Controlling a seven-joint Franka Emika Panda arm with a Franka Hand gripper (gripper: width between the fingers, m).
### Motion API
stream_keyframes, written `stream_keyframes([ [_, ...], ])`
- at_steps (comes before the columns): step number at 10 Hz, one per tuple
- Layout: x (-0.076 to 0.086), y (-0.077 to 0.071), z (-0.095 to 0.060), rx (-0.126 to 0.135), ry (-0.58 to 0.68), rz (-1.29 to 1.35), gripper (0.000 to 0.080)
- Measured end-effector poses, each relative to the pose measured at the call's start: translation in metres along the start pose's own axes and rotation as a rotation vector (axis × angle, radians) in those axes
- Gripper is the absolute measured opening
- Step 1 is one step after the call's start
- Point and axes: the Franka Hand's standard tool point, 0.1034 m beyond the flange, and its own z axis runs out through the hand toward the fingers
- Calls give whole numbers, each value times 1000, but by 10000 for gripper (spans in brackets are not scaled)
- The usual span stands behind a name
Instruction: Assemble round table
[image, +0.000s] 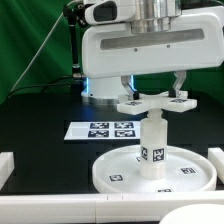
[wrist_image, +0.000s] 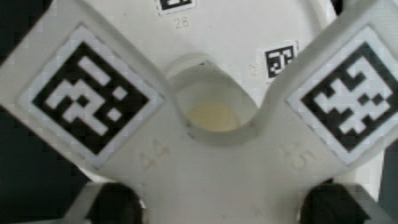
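Note:
The large round rimmed disc lies flat on the black table. The short cylindrical leg stands upright on its middle. My gripper is shut on the cross-shaped piece, holding it level right on top of the leg. In the wrist view the cross-shaped piece fills the frame, with tagged arms on either side and an open notch in the middle. My dark fingertips grip it on both sides. The leg shows through the notch there.
The marker board lies flat on the table behind the disc, towards the exterior view's left. White rails run along the table's front and sides. The robot's base stands at the back.

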Motion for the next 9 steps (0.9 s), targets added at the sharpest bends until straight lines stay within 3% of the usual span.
stream_keyframes([
  [3,-11,8,-1,2,-6,17,442],
  [9,-13,1,9,-5,-5,-4,442],
])
